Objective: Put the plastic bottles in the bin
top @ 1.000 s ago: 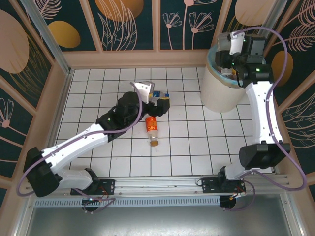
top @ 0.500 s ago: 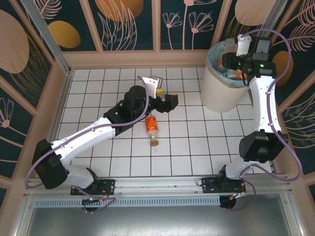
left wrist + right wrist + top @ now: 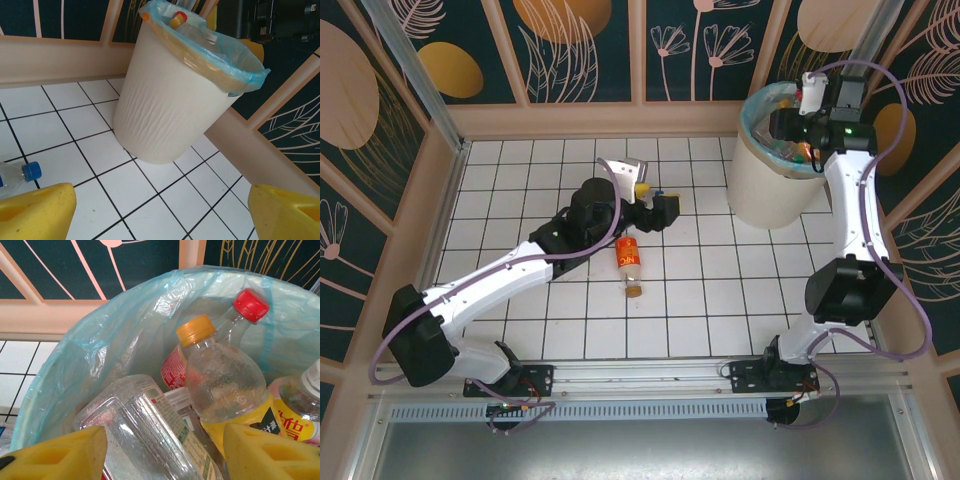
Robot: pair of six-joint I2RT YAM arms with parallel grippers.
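Above the bin (image 3: 165, 100) | right hand (image 3: 165, 450) has swung in and opened; crushed clear bottle (image 3: 150, 435) lies below it | left hand (image 3: 160, 210) open, empty; blue-capped bottle (image 3: 22, 174) beside its left finger | orange-labelled bottle (image 3: 631, 262) left on counter (image 3: 710, 300)

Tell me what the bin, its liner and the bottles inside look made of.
Bin: likely rigid plastic, matte cream, with faint moulded vertical ripples. Liner: thin translucent turquoise plastic film, crinkled and glossy. Orange-capped bottle: clear glossy plastic, dimpled shoulder, opaque cap. Crushed bottle: same clear plastic, creased.
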